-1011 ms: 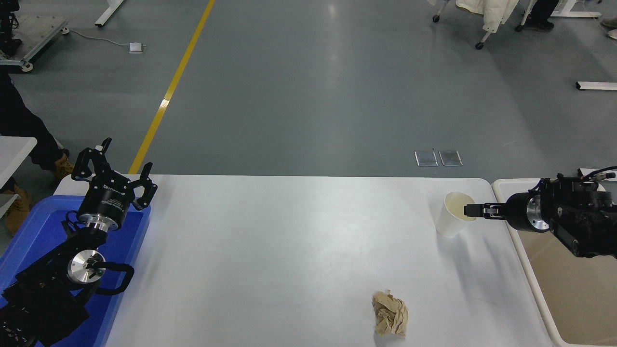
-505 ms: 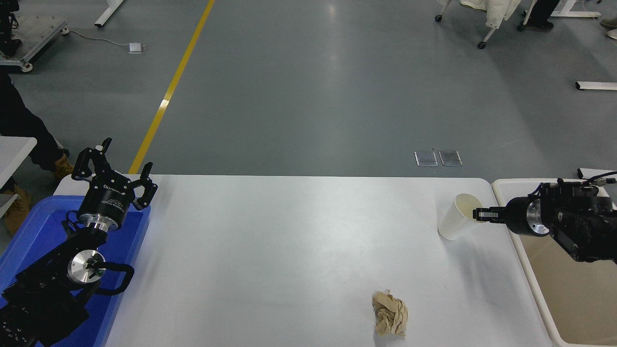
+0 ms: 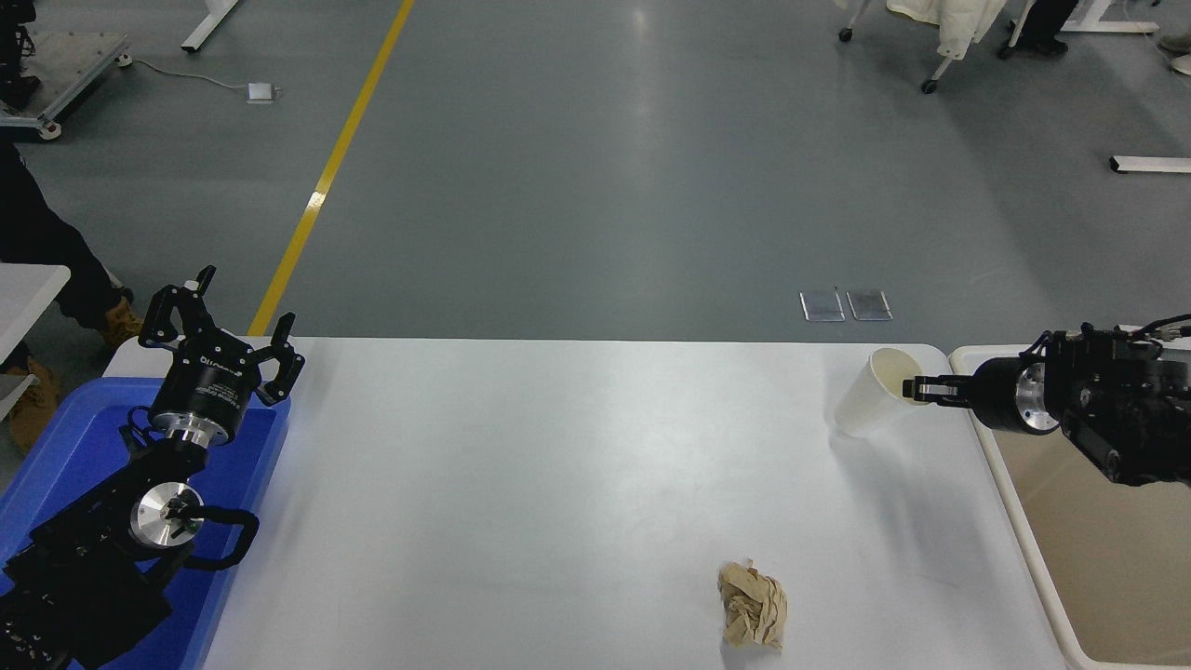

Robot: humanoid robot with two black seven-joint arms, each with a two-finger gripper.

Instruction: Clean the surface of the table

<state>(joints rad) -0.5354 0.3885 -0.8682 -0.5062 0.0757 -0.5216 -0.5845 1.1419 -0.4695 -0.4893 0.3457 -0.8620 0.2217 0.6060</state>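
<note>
The white table surface (image 3: 558, 484) fills the lower middle of the head view. A white paper cup (image 3: 863, 402) is tilted near its far right corner, lifted off the table. My right gripper (image 3: 914, 388) comes in from the right edge and is shut on the cup's rim. A crumpled brown paper ball (image 3: 753, 606) lies on the table near the front edge. My left gripper (image 3: 216, 328) is parked open at the lower left, over the blue tray.
A blue plastic tray (image 3: 65, 437) sits at the table's left edge under my left arm. A beige rectangular bin (image 3: 1098, 549) stands at the table's right edge. A person's dark leg and brown shoe (image 3: 116, 321) are at the far left.
My right gripper has lifted the paper cup and tilted it, carrying it a little up and away from the table; the left arm has not moved.
</note>
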